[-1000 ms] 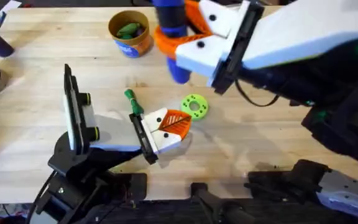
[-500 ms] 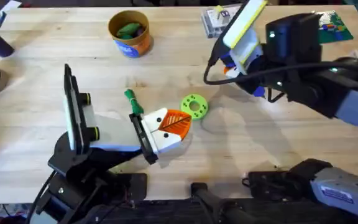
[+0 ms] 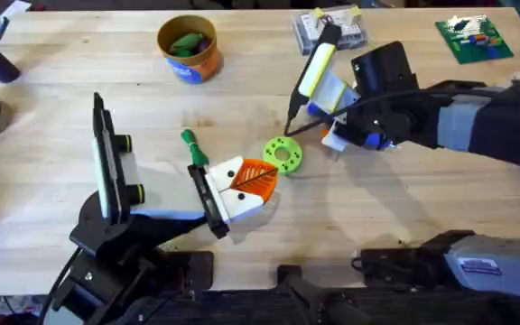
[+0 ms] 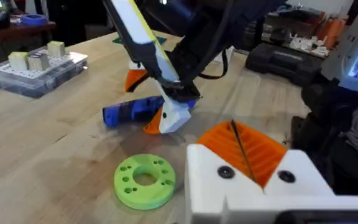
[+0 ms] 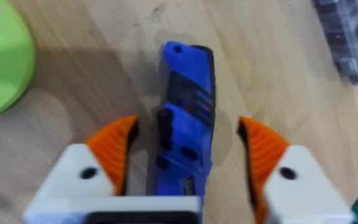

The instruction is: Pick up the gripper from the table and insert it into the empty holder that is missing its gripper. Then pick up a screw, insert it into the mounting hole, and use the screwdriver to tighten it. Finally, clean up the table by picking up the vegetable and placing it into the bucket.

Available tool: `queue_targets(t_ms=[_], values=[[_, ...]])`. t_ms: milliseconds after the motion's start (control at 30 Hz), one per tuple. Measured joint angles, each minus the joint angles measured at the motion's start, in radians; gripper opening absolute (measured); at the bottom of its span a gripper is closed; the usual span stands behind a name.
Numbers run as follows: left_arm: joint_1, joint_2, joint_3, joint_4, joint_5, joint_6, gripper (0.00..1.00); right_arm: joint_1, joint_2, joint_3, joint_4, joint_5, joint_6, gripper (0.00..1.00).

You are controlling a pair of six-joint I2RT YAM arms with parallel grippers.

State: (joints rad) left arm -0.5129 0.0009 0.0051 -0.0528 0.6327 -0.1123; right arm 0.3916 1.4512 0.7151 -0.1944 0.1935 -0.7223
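Beside the lime-green holed disc (image 3: 283, 154), the blue pen-shaped screwdriver (image 5: 186, 112) lies on the wooden surface (image 3: 404, 217) between the right tool's (image 5: 188, 155) spread orange fingers (image 5: 263, 146), its bit hidden; the left tool's (image 4: 244, 165) fingers look pressed together.

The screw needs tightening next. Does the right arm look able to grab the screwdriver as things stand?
Probably yes. The right end effector is open astride the screwdriver, which lies flat on the table. It has an orange pad on each side and the screwdriver in between.
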Motion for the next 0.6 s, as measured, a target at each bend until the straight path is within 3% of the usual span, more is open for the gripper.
queue_targets(t_ms=[33,100,267,433,600], values=[[0.0,0.0,0.0,0.0,0.0,0.0,0.014,0.0,-0.005,0.0,0.003,0.003,0.018,0.906],[0.0,0.0,0.0,0.001,0.0,0.0,0.014,0.0,-0.024,0.003,-0.004,0.005,0.056,0.988],[0.0,0.0,0.0,0.0,0.0,0.0,0.014,0.0,-0.116,0.047,-0.103,0.002,0.17,0.997],[0.0,0.0,0.0,0.0,0.0,0.0,0.014,0.006,-0.27,0.13,-0.185,0.001,0.328,0.996],[0.0,0.0,0.0,0.0,0.0,0.0,0.014,0.039,-0.434,0.142,-0.205,0.001,0.517,0.996]])
